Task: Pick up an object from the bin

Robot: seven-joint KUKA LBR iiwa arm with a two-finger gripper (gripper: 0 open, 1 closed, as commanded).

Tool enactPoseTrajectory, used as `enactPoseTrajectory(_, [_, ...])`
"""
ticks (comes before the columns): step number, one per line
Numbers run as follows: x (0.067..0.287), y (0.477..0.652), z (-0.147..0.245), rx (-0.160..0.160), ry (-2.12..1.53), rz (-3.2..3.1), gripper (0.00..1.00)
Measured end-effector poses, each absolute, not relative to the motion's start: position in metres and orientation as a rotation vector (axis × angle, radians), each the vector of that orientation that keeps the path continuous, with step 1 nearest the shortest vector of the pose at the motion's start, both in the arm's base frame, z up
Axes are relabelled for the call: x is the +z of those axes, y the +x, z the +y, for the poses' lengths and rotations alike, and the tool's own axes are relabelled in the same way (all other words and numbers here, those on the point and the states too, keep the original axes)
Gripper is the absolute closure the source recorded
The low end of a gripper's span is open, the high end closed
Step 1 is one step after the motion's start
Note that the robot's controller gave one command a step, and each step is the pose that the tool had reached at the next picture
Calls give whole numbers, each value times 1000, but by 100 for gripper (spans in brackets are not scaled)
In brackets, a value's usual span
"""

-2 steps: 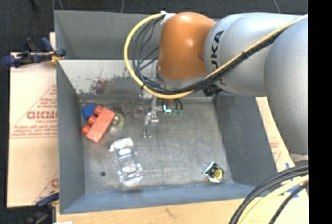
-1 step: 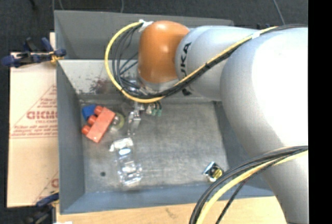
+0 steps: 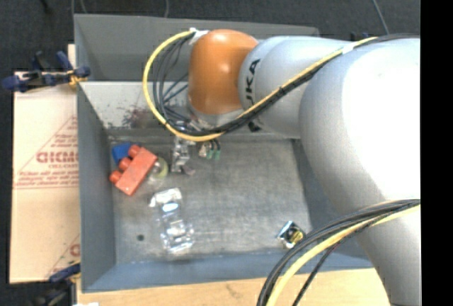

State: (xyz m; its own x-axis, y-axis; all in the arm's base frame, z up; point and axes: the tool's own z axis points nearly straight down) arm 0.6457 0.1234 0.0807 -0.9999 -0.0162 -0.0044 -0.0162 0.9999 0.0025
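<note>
Reaching arm: grey, enters from right of frame; orange cover hangs over upper centre of bin
Bin: grey metal, mid-frame
Clear wrapper: crumpled; lower left of floor
Orange block: left of floor, tilted; blue piece touching its upper-left end
Gripper: under the cover, near the block's right end; released or clenched, cannot tell
Pale round thing: between block and gripper; nearest candidate
Black-yellow bit: lower right of floor, well apart
</note>
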Motion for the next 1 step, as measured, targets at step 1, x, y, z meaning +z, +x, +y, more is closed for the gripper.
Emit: enactPoseTrajectory(1, [275, 642, 127, 6, 92, 3126, 100])
